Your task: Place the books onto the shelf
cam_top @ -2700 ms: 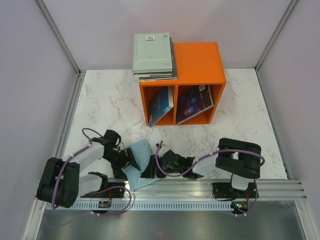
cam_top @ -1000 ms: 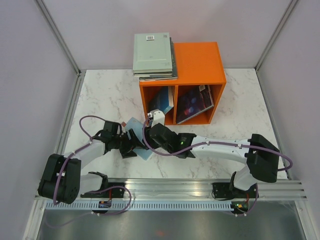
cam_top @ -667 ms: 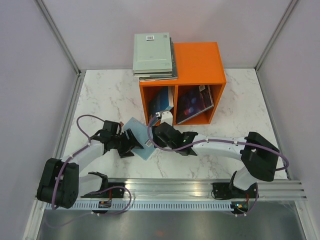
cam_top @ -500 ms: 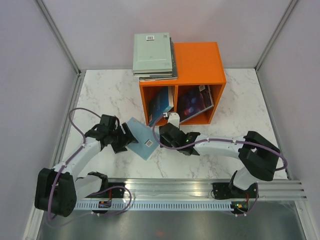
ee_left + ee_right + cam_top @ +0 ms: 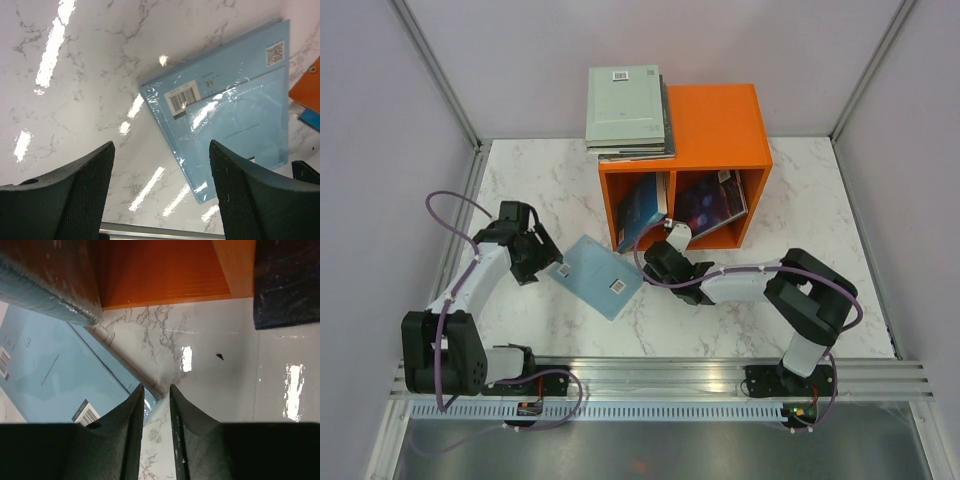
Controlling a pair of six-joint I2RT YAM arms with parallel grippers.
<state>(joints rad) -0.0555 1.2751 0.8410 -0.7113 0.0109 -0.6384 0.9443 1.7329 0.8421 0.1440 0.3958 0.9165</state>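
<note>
Only overhead shows a book stack (image 5: 625, 105) atop the shelf (image 5: 718, 122).

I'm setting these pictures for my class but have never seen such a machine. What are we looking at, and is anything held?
Two robot arms stand at a marble table. One camera looks down from above; one rides each wrist. The orange shelf has leaning books inside and a stack of books on top. A light blue book lies on the table. The left gripper is open and empty. The right gripper has jaws nearly together at that book's corner; a grip is unclear.
</note>
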